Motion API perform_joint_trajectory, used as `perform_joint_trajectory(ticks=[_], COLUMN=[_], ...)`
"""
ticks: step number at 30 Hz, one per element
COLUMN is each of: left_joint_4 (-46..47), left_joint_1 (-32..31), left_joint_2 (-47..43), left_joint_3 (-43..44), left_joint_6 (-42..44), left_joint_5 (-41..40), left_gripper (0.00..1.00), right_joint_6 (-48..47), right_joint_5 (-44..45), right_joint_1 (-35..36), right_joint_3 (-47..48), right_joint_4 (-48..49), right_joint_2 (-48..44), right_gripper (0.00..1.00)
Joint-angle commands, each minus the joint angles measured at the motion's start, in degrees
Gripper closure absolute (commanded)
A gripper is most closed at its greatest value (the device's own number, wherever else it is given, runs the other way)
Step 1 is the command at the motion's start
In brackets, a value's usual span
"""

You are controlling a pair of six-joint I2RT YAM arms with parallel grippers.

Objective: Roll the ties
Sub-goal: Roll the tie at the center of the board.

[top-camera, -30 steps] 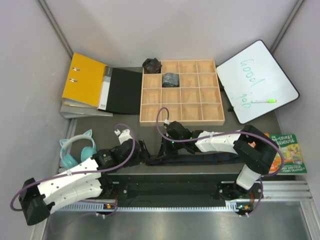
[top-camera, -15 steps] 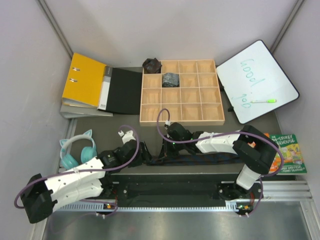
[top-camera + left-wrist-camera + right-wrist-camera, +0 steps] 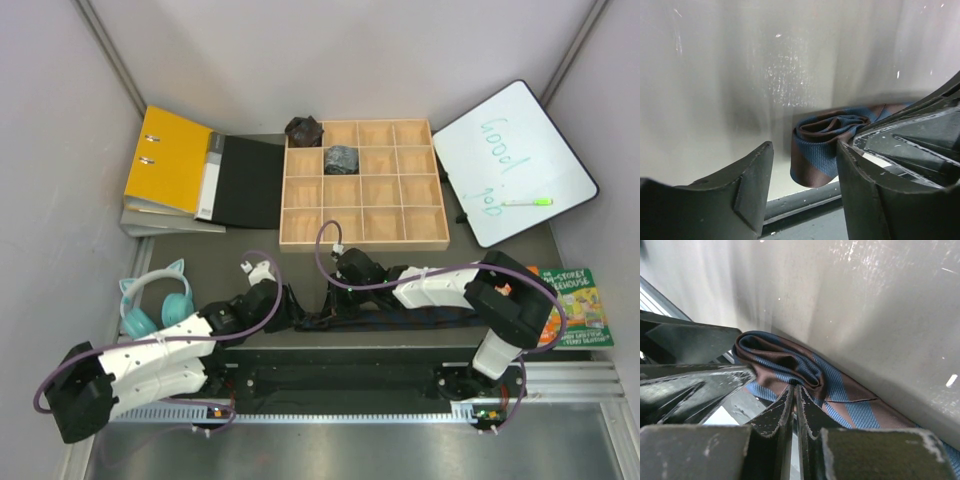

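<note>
Grey tabletop [image 3: 180, 255], pale walls on three sides. Striped tie [image 3: 822, 142], brown and blue, flat on tabletop. One end wound into a loose coil, rest trailing off under right arm [image 3: 440, 285].

Right jaws closed, pinching fabric at edge of that coil, tips right in the folds.

Left jaws apart, straddling the coil, not gripping. One finger [image 3: 860, 200] touching or almost touching it, can't tell which. Other finger [image 3: 747, 185] clear of it with a gap.

Both sets of jaws nearly tip to tip over the coil.

Beyond the jaws:
- Wooden tray [image 3: 362, 243] of square compartments.
- Brownish-black tie [image 3: 304, 130], rolled up, at the tray's far-left corner compartment.
- Greyish tie [image 3: 341, 158], rolled up, one compartment nearer and one to the right.
- Left of tray: black folder cover [image 3: 250, 185], then yellow binder [image 3: 168, 158].
- Right of tray: whiteboard [image 3: 540, 130] with "good job" in green, green marker [image 3: 527, 202] lying on it.

Teal headphones [image 3: 150, 300] with cat ears outboard of left jaws. Book [image 3: 580, 300] outboard of right arm, partly covered by it.
</note>
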Motion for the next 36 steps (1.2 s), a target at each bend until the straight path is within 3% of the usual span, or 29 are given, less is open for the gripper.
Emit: perform_joint_trajectory(ticks=[1, 6, 8, 12, 17, 19, 29, 36], left_joint_4=[5.1, 7.7, 8.7, 10.7, 10.1, 5.7, -17.1, -25.6], left_joint_1=[0.3, 0.3, 0.4, 0.4, 0.3, 0.4, 0.3, 0.2], left_joint_2=[0.7, 2.4, 3.6, 6.0, 7.7, 8.0, 7.5, 7.8], left_joint_3=[-2.1, -3.4, -3.6, -3.1, -1.0, 1.7, 15.9, 22.8], left_joint_6=[-0.5, -0.9, -0.7, 0.6, 2.5, 2.7, 6.8, 8.4], left_joint_5=[1.4, 2.0, 1.8, 1.5, 2.6, 2.2, -3.5, -6.3], left_gripper=[0.43, 0.48, 0.56, 0.62, 0.84, 0.93, 0.99, 1.0], right_joint_6=[-0.8, -0.8, -0.8, -0.8, -0.6, -0.6, -0.8, -0.6], right_joint_5=[1.0, 0.9, 0.9, 0.7, 0.5, 0.5, -0.4, -1.8], right_joint_1=[0.3, 0.3, 0.3, 0.3, 0.3, 0.3, 0.3, 0.4], right_joint_3=[-0.8, -0.8, -1.0, -1.1, -0.9, -0.6, 4.6, 7.9], right_joint_4=[1.3, 1.5, 1.7, 2.0, 2.0, 1.8, -0.5, -0.6], right_joint_2=[0.6, 0.9, 1.0, 1.3, 1.5, 1.4, 1.4, 2.8], right_gripper=[0.94, 0.94, 0.94, 0.94, 0.94, 0.94, 0.94, 0.94])
